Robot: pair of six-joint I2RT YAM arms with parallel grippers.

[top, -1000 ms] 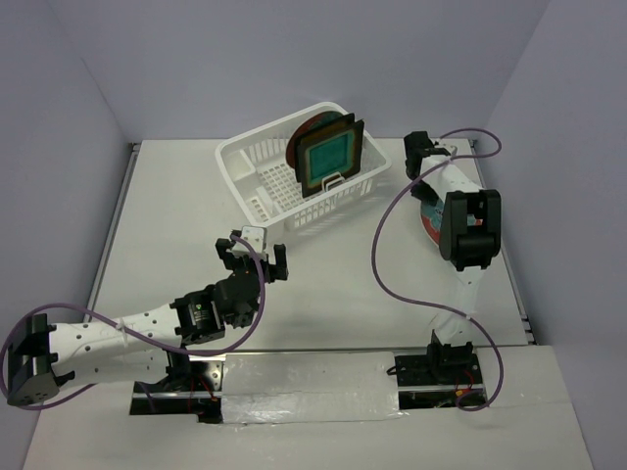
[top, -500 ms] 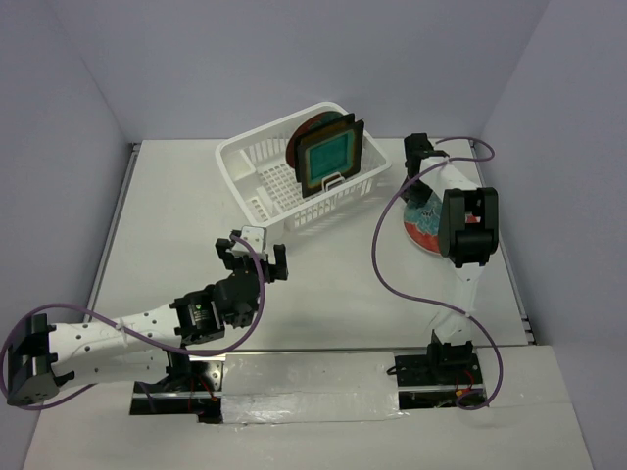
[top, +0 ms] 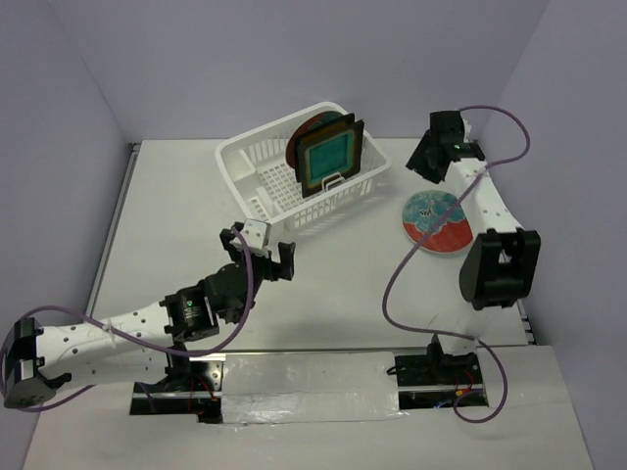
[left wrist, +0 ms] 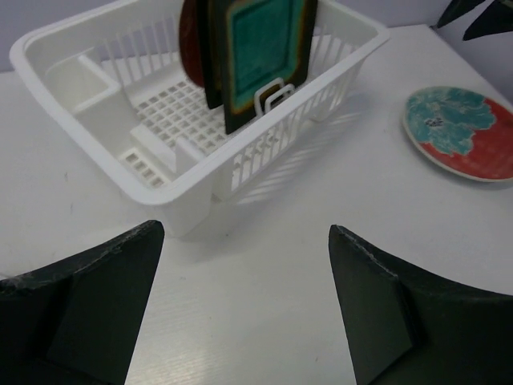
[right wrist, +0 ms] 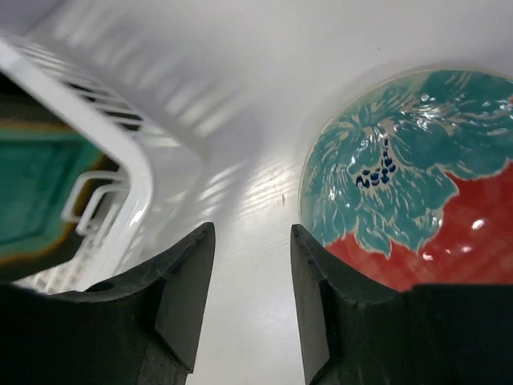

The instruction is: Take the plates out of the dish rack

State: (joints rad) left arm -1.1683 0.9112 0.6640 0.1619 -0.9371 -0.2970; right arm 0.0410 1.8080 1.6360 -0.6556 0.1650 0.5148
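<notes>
Jaws apart, right pair near dish rack [right wrist: 135,170] rim, plate [right wrist: 401,188] edge

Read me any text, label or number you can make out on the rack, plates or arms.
None is readable in any view.
The dish rack, the teal square plate and the round plate on the table carry no lettering, only glaze patterns.

The dish rack [left wrist: 272,148] is smooth, slightly shiny white plastic. The round plate [right wrist: 401,200] on the matt white table [left wrist: 264,265] is glossy glazed ceramic, catching highlights.
</notes>
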